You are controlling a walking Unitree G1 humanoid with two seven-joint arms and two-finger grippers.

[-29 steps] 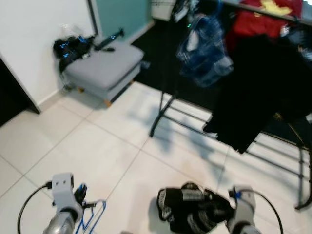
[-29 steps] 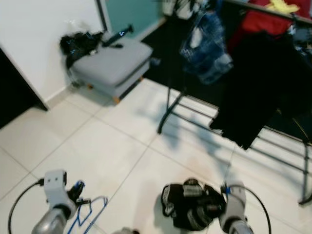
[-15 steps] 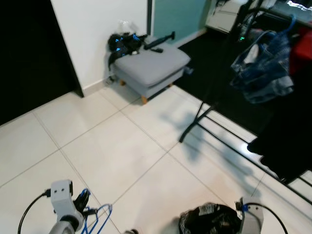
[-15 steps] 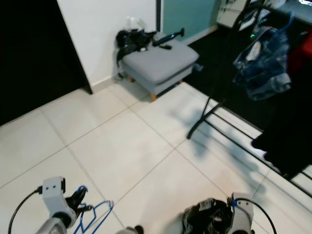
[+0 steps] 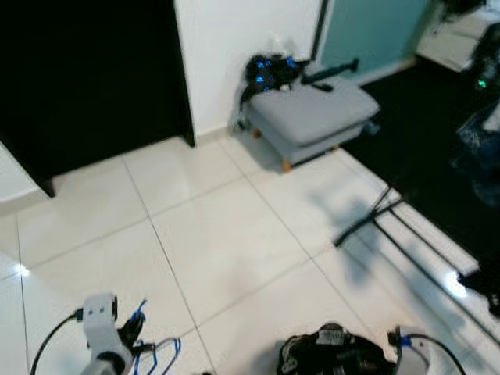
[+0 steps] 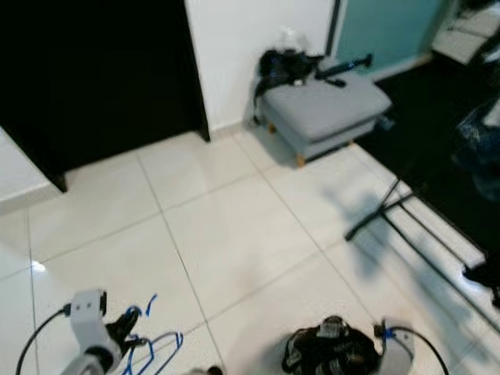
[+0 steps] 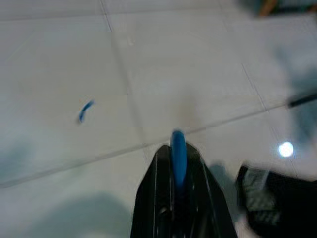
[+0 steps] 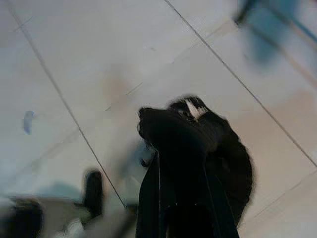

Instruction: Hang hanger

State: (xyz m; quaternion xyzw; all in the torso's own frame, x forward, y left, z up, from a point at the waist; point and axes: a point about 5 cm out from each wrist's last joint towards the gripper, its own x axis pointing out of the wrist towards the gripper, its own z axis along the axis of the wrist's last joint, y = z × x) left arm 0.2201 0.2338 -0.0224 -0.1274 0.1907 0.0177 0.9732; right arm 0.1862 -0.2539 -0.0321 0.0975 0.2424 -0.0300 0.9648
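Over pale floor tiles (image 5: 234, 242) near a grey footstool (image 5: 312, 117), your left gripper (image 7: 177, 171) is clamped on the blue hanger (image 6: 152, 344), thin, light and springy, so keep hold near its hook, while your right gripper (image 8: 181, 148) grips a soft black garment (image 5: 332, 355).

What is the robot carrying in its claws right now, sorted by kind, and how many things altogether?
Blue hangers, in the left gripper: 1
Black garments, in the right gripper: 1
Total: 2
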